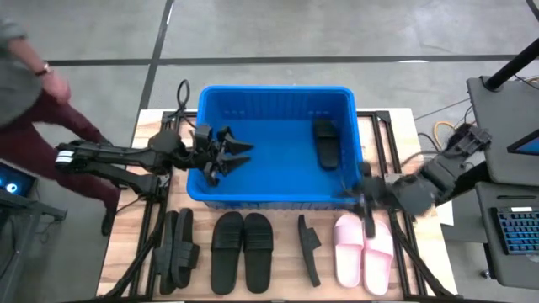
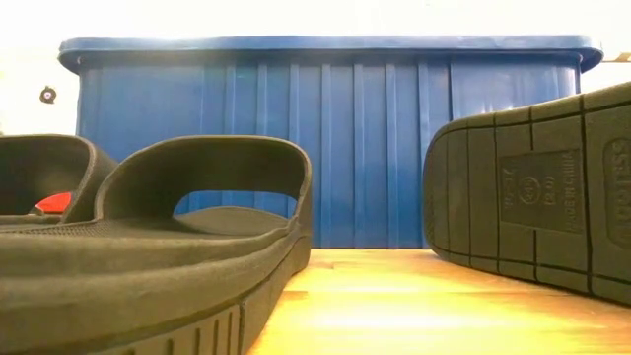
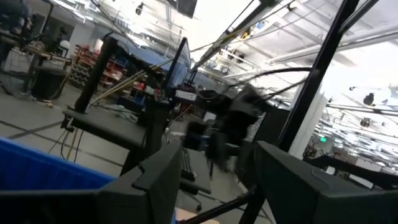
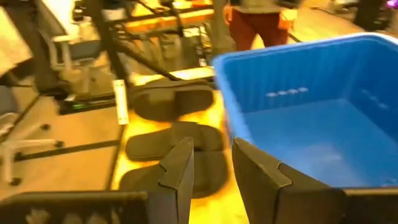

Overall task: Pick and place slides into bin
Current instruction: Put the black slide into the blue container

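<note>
The blue bin stands mid-table, and it fills the back of the low view. One black slide lies flat on its floor, at the right. Along the near edge lie a black pair stacked at the left, a flat black pair, a single black slide on its side and the pale pink pair. My left gripper hangs open and empty over the bin's left part. My right gripper is open and empty by the bin's near right corner, above the pink pair.
A person in dark red trousers stands beyond the table's left edge, behind my left arm. In the low view a black slide and the ribbed sole of the slide on its side stand close in front. Free wood shows between them.
</note>
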